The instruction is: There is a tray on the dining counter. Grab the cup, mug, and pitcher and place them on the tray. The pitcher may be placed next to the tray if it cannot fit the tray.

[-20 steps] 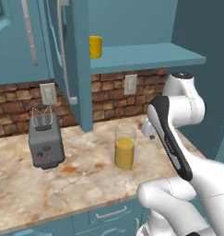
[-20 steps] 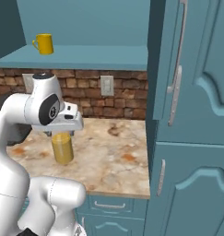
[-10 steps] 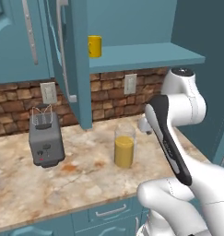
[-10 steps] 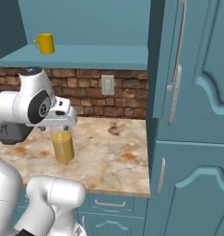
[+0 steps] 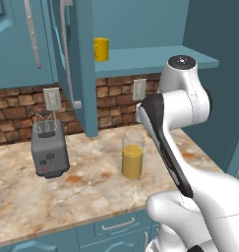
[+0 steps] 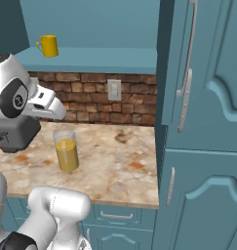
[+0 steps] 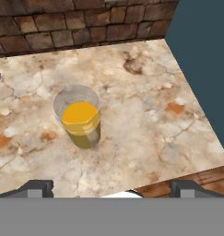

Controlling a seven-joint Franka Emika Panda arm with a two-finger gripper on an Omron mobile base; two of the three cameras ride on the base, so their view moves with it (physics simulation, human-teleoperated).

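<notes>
On the marbled tabletop [image 5: 86, 192] near the brick wall stands the cup [image 5: 133, 155], upright and free. The fingers [image 7: 109, 188] hang above it spread wide, empty (good start); I'd descend centred, then close around its glass wall.

We've got open bench [image 7: 145, 120] all round the cup [image 7: 80, 116], esp. to its right and front in the hand view. Toaster [image 5: 48, 149] sits well apart on its left. Brick wall [image 6: 95, 97] shuts off the back. Open cabinet door [image 5: 76, 59] hangs above, behind the cup; mug [image 5: 101, 49] is up on the shelf [image 5: 150, 56] w/ free room beside it.
</notes>
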